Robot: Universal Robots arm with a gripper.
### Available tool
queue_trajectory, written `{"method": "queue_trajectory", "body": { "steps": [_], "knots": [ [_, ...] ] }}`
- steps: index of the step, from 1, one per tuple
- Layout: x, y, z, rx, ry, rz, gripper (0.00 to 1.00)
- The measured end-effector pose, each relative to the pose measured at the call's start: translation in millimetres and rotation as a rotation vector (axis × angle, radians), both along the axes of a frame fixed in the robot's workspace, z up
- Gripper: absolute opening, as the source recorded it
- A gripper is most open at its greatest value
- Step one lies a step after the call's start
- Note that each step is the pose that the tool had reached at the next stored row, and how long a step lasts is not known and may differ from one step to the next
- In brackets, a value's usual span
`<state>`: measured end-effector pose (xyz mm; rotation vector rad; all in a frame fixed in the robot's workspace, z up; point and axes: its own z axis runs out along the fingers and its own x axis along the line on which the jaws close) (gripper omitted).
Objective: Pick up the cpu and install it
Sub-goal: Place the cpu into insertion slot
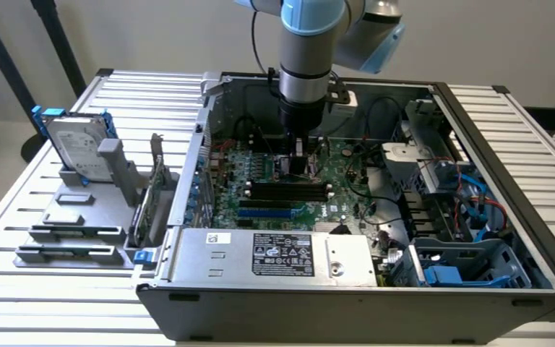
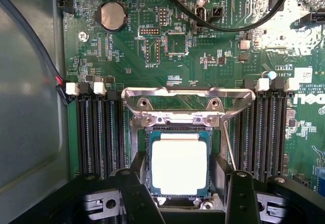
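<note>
Look, your gripper (image 2: 179,159) hangs right over the socket (image 2: 150,148), jaws spread clear on both sides of the cpu (image 2: 179,168), which lies flat inside the socket, seemingly seated, with the retention bracket (image 2: 188,93) standing open just beyond the socket.

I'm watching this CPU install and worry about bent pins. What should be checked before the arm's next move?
1. cpu lying flat inside the socket: ok.
2. gripper open, astride the cpu: ok.
3. Metal retention frame swung back, off the cpu: ok.
4. Black cable away from the socket: ok.
5. Corner marks of cpu and socket matched: cannot tell.
</note>
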<state>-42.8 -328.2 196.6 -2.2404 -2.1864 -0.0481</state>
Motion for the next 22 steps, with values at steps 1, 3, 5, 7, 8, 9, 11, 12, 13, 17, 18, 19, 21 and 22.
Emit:
{"method": "queue_trajectory", "body": {
  "steps": [1, 3, 5, 7, 8, 9, 11, 12, 13, 17, 18, 19, 21, 22],
  "knots": [
    [0.0, 0.0, 0.0, 0.0, 0.0, 0.0, 0.62],
    [0.0, -0.1, 0.9, -0.0003, 0.0001, 0.0, 0.62],
    [0.0, 0.0, 3.0, 0.0, 0.0, 0.0, 0.62],
    [-0.5, 0.0, 5.6, 0.0, -0.0001, 0.0, 0.62],
    [-0.9, 0.0, 6.7, -0.0001, 0.0, 0.0, 0.62],
    [-1.7, 0.0, 7.9, -0.0001, 0.0, 0.0, 0.62],
    [-3.9, 0.0, 10.7, 0.0, 0.0, 0.0, 0.62],
    [-5.1, 0.0, 12.1, 0.0, -0.0001, 0.0, 0.62],
    [-6.5, 0.0, 13.7, 0.0, 0.0, 0.0, 0.62],
    [-13.2, 0.0, 20.1, 0.001, -0.0001, 0.0, 0.6],
    [-15.0, 0.0, 21.6, 0.0013, -0.0001, 0.0, 0.47],
    [-17.0, 0.0, 22.8, 0.0016, 0.0, 0.0, 0.47],
    [-21.3, 0.0, 24.3, 0.0026, 0.0006, 0.0, 0.42],
    [-23.9, 0.0, 25.0, 0.0029, 0.0017, 0.0, 0.36]
  ]
}}
